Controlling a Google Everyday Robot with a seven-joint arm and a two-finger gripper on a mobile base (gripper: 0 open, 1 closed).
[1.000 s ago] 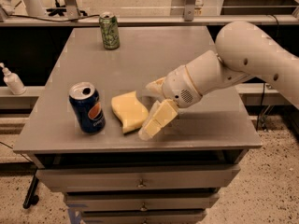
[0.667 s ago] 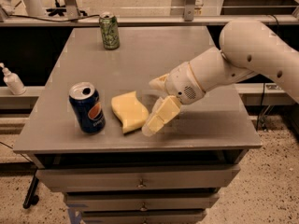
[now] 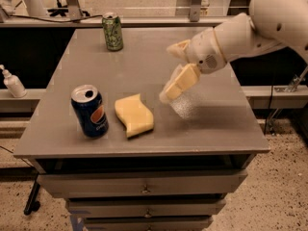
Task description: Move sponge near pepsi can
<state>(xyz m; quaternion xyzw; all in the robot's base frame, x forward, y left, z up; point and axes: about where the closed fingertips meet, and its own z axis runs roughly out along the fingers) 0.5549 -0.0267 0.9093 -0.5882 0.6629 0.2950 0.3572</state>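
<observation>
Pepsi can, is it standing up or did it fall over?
Standing up. The pepsi can sits on its base, silver top up, beside the sponge. The end effector hovers above the table, clear of the sponge.

The sponge (image 3: 134, 115) lies just beside the pepsi can (image 3: 90, 112), the empty end effector (image 3: 168, 76) hovering above the table (image 3: 216, 124) nearby.

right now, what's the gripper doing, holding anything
Gripper: open, holding nothing, in the air right of the sponge.
</observation>
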